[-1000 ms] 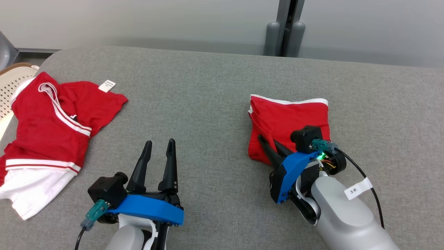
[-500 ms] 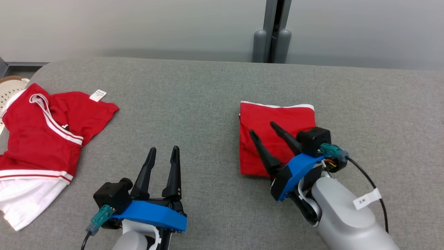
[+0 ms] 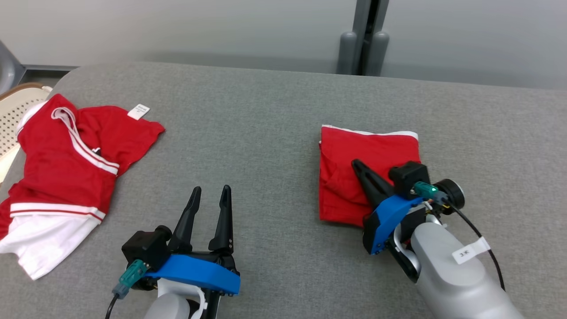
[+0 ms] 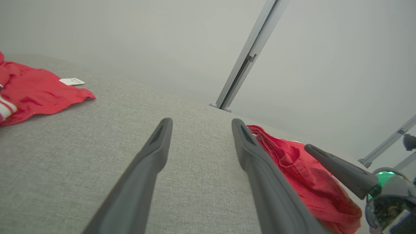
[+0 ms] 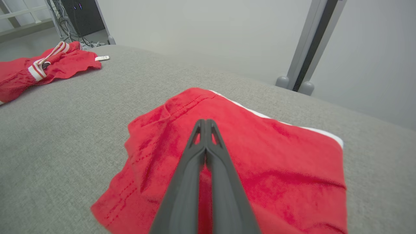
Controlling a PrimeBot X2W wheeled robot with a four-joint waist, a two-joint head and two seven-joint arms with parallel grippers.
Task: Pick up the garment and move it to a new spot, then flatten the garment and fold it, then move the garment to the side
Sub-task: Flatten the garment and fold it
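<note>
Closed right gripper (image 5: 205, 122) over folded garment (image 5: 279, 152)

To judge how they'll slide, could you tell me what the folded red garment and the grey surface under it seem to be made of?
The folded red garment: soft matte fabric, perhaps cotton or polyester; gentle creases, stitched hems. The grey surface: matte woven cloth, judging by its fine flecked weave.
</note>
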